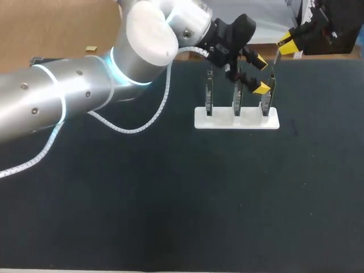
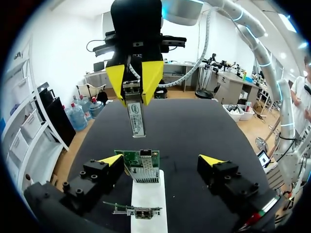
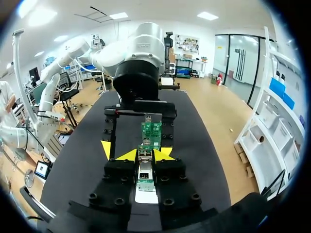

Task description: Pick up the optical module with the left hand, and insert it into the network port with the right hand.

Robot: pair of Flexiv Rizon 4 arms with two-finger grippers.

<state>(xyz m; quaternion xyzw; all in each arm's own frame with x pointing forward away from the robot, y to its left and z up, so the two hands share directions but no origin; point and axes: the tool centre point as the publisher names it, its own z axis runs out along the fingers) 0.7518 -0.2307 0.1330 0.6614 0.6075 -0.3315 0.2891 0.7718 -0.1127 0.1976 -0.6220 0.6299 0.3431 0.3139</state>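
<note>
Dark matting (image 1: pixel 170 199) covers the table, and on it a white stand (image 2: pixel 148 199) holds a green card (image 2: pixel 127 156) upright. The optical module (image 2: pixel 136 119) is clenched between the fingers of the right gripper (image 2: pixel 135 81) and hangs nose-down ahead of the left gripper (image 2: pixel 162 160), apart from the card. The left gripper is spread wide with nothing grasped, one finger to each side of the card. Insertion is judged to be the step in hand. The module should be lined up squarely with the network port (image 2: pixel 146 170) before it is brought in. Tilt should be avoided and the push kept gentle, so that the card is not levered out of the stand.
</note>
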